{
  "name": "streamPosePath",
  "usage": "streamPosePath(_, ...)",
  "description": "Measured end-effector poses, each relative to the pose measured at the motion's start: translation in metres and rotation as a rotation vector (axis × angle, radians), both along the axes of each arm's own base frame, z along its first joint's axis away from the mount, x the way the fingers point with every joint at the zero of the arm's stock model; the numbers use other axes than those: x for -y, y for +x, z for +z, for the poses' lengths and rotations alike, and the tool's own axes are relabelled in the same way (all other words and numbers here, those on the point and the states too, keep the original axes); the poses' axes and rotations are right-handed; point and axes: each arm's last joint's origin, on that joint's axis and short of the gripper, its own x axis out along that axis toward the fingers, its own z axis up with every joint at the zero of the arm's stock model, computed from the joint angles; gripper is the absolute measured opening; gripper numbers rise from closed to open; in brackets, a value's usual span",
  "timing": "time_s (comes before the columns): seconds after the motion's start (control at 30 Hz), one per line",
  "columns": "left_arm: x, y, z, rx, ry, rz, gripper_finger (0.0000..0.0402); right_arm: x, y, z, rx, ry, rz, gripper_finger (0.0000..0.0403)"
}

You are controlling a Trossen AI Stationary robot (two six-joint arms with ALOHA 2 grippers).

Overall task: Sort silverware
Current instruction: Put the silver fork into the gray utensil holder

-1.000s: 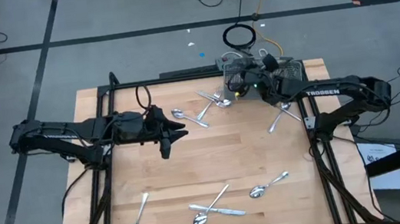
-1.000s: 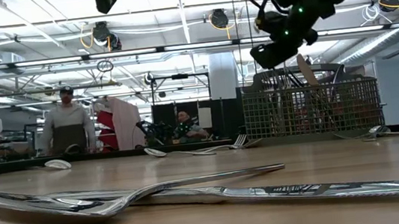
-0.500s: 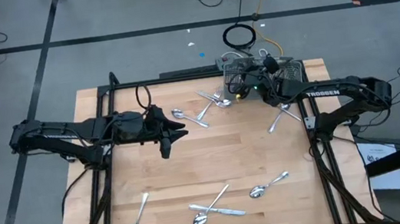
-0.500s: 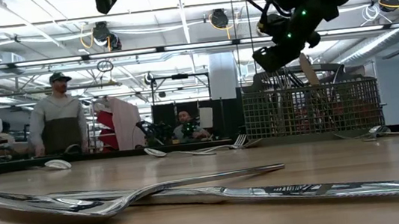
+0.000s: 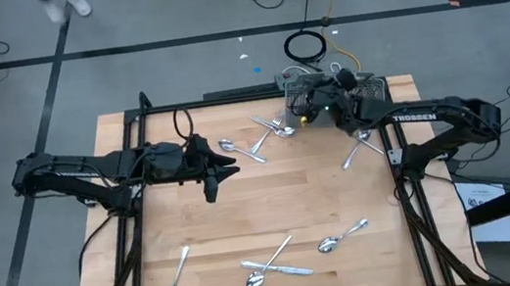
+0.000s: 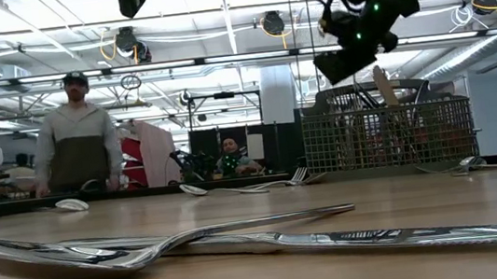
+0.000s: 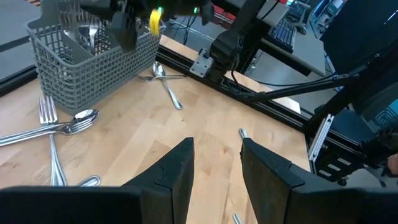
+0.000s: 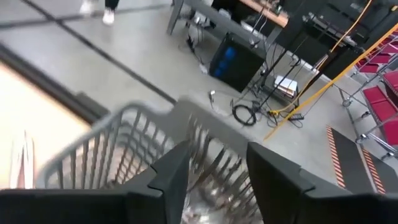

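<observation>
Since the earlier frames the right gripper [image 5: 304, 109] has shifted only slightly above the wire basket [image 5: 305, 90]; the person [image 6: 77, 131] beyond the table has stepped nearer, still at the left of the low view. The silverware on the table lies where it lay.

Right gripper – hangs over the basket at the table's far edge. The wrist view looks at a slant between its fingers [image 8: 169, 174] across the basket; the jaws stand parted and nothing shows between them, so released. Handles already stand upright inside the basket [image 6: 387, 124] – some pieces look sorted.

Left gripper [image 5: 229, 172] – waits over the middle of the table [image 5: 274, 210], jaws apart, empty in its own view.

Still loose on the wood:
- a fork and spoon cluster [image 5: 264, 134] just beside the basket
- a crossed pair [image 5: 360, 149] near the right arm
- a single spoon [image 5: 176, 277] at the near left
- a crossed spoon and knife group [image 5: 273, 267] at the near middle
- a single spoon to the near right

Judgement: the sort is partly done, and roughly ten pieces are left to lift and place. How many sit in the basket cannot be counted from here
</observation>
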Motion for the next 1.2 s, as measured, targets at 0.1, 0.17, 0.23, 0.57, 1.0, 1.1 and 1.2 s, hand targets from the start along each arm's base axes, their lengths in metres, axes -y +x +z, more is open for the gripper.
streamPosePath(0.1, 0.0, 0.0, -0.001, -0.007, 0.005, -0.004, 0.0138, 0.0, 0.0, 0.016, 0.04, -0.022, 0.005, 0.0169)
streamPosePath(0.17, 0.0, -0.001, -0.002, -0.018, 0.015, -0.009, 0.0138, -0.001, -0.001, 0.028, 0.067, -0.041, 0.01, 0.0178)
streamPosePath(0.23, 0.0, -0.001, -0.002, -0.027, 0.025, -0.013, 0.0138, -0.003, -0.002, 0.042, 0.104, -0.062, 0.017, 0.0187)
streamPosePath(0.57, -0.004, -0.002, -0.005, -0.062, 0.073, -0.015, 0.0138, -0.022, -0.002, 0.099, 0.334, -0.036, 0.331, 0.0199)
streamPosePath(1.0, -0.008, -0.006, -0.04, -0.411, 0.163, -0.238, 0.0138, -0.087, 0.025, 0.094, 0.456, 0.32, 0.909, 0.0197)
streamPosePath(1.1, -0.009, -0.001, -0.053, -0.497, 0.185, -0.257, 0.0138, -0.104, 0.03, 0.09, 0.447, 0.372, 0.954, 0.0197)
streamPosePath(1.2, -0.015, 0.009, -0.066, -0.558, 0.226, -0.28, 0.0138, -0.12, 0.033, 0.088, 0.458, 0.423, 0.986, 0.0196)
